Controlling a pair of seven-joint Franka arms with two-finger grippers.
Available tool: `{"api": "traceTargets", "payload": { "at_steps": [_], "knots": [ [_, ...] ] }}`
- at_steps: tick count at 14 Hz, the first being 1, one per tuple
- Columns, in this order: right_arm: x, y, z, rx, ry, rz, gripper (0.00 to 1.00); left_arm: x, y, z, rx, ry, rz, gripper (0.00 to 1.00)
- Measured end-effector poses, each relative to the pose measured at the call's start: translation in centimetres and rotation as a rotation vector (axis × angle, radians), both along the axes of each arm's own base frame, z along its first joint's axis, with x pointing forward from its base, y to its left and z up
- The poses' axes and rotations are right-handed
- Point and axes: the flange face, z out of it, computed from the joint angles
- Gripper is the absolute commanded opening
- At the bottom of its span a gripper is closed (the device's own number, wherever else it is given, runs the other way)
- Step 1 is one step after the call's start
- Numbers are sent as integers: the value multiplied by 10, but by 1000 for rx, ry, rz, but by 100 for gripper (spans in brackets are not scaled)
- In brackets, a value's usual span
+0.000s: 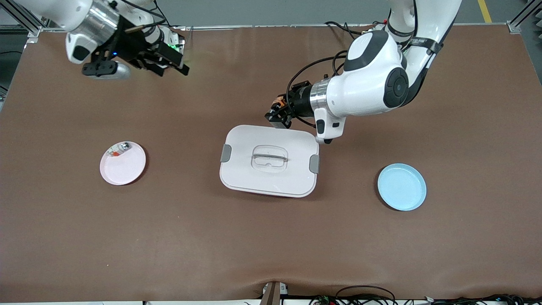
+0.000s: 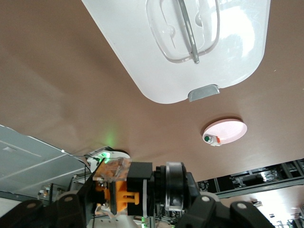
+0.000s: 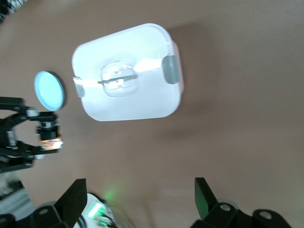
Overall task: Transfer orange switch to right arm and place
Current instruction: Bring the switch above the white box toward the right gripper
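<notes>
**Left arm carries orange switch toward a mid-air handover**

The left gripper (image 1: 277, 113) is clamped on the orange switch (image 1: 278, 103), hanging in the air over the table just at the 12 o'clock edge of the white lidded container (image 1: 269, 160). In the left wrist view the switch (image 2: 116, 189) sits pinched between the black fingers, its orange body and clear top showing.

The left arm comes in from its base and bends at the elbow, forearm lying nearly level with the wrist turned sideways, so the part points toward the right arm's end of the table. The right gripper (image 1: 169, 57) is moving over bare table near its own base, at about 10 o'clock from the container, fingers (image 3: 76, 199) spread wide and holding nothing.

To hand over well, the right arm would likely need to close on the exposed end of the switch, square to it, and the left should release only once that grip looks firm; so small a part could easily slip.

A pink plate (image 1: 127, 167) carrying a small silver part (image 1: 124, 146) lies at 9 o'clock from the container, and a blue plate (image 1: 402, 187) at 3 o'clock.
</notes>
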Motion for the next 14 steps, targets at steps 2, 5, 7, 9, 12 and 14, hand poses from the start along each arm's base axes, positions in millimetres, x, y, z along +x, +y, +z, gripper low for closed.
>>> {"api": "traceTargets", "payload": {
  "at_steps": [2,5,7,9,12,14],
  "knots": [
    [-14,32,-5,12,-7,-36,100,-2,-13,-4,3,25,60,0],
    [-30,65,-10,24,-16,-73,100,-4,-25,-7,7,55,123,0],
    [-31,71,-12,30,-24,-90,100,-2,-27,-6,8,73,143,0],
    [-25,71,-20,37,-37,-110,100,-1,-30,-5,7,81,149,0],
    [-9,82,-37,75,-42,-146,100,-1,-31,-6,6,84,149,0],
    [-3,94,-52,88,-40,-155,100,0,-31,-6,3,82,154,0]
  ]
}}
